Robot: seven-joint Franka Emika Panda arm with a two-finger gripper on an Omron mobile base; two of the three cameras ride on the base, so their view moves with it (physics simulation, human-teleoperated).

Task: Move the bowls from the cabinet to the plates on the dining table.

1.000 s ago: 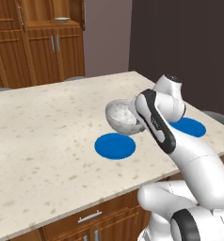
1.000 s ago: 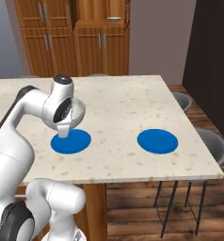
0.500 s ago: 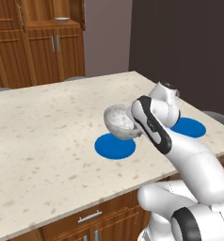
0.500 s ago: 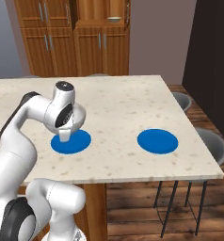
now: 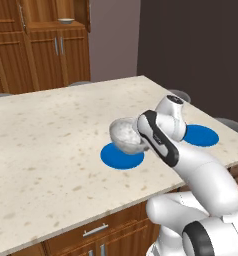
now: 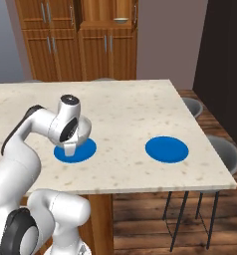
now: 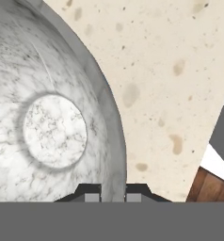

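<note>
— Your gripper point(image 7: 113, 194) is clamped on the rim of the marbled bowl point(image 5: 126, 134), one finger inside the wall and one outside. What do you see changed?

— Compared with a second ago, you have brought the bowl down and a little toward the base. Earlier it hung clear above the near blue plate point(image 5: 111, 157); now its underside sits just over that plate, and from the left base view I cannot tell whether it touches yet.

— And working left to right across the table?

— On the dining table point(image 5: 46, 140) you have the near plate first, partly covered by the bowl and your wrist. Well apart to the right lies the second blue plate point(image 6: 167, 149), bare. Neither plate has shifted.

— How does the bowl look?

— Deep, round, grey-white with fine dark veining. The hand view shows its inside, with a paler flat circle at the bottom and a thick rim running between your fingertips point(image 7: 90, 195). It sits tilted in the grip rather than level.

— Anything behind?

— The other white-grey bowl point(image 6: 121, 20) is on a shelf of the cabinet point(image 6: 90, 45).
</note>
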